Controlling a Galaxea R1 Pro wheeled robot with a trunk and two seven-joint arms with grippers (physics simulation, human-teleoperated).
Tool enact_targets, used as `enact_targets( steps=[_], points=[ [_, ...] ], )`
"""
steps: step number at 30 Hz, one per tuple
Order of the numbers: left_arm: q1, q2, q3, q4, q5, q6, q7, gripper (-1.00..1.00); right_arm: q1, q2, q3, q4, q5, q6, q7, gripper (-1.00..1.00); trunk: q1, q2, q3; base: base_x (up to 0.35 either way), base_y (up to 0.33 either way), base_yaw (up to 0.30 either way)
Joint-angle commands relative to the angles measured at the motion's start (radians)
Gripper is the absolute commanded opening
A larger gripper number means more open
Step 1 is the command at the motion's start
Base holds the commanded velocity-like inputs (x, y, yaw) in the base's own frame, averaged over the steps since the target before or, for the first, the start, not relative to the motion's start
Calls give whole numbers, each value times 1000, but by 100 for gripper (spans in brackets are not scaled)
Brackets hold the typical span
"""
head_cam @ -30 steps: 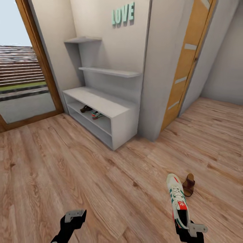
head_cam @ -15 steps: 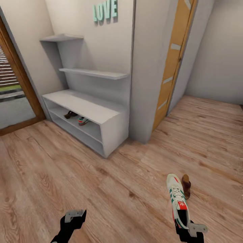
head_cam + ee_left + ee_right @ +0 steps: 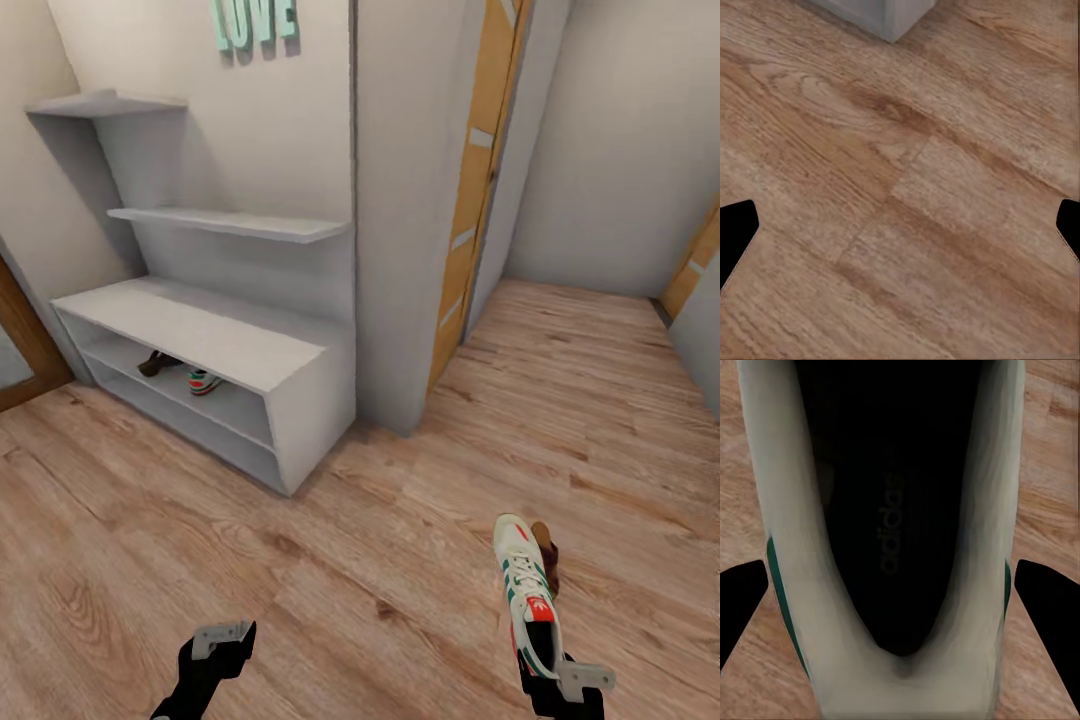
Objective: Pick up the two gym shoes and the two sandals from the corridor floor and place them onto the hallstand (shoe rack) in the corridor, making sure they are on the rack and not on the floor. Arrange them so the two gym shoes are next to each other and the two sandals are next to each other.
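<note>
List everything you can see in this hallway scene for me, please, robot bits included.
Gym shoe in the gripper: one, white with green stripes and red-orange patches, held at its heel end by the right gripper, toe pointing away.
Gym shoe on the rack: one, white and green, upper shelf of the hallstand.
Sandal on the rack: one, dark brown, beside that shoe.
Sandal on the floor: one, dark brown, partly hidden behind the held shoe.
Hallstand: one, pale grey, against the wall, floating shelves above.
LOVE letters: mint green, on the wall.
Corridor floor: light-brown wood planks.
Door: orange-brown wood, pale bars.
Left gripper: black and grey, open, holding nothing.
Right gripper: black and grey, holding the shoe.
</note>
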Motion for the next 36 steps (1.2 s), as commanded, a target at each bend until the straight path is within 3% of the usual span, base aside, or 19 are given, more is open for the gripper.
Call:
enact_targets(
  steps=[1,36],
  points=[
    [-1,-1,8,0,-9,-3,-6,100,-1,0,9,0,-3,-2,-7,-100,0,0,-1,287,194,-263],
    [-1,-1,8,0,-9,-3,-6,100,-1,0,9,0,-3,-2,-7,-100,0,0,-1,283,197,-263]
  ],
)
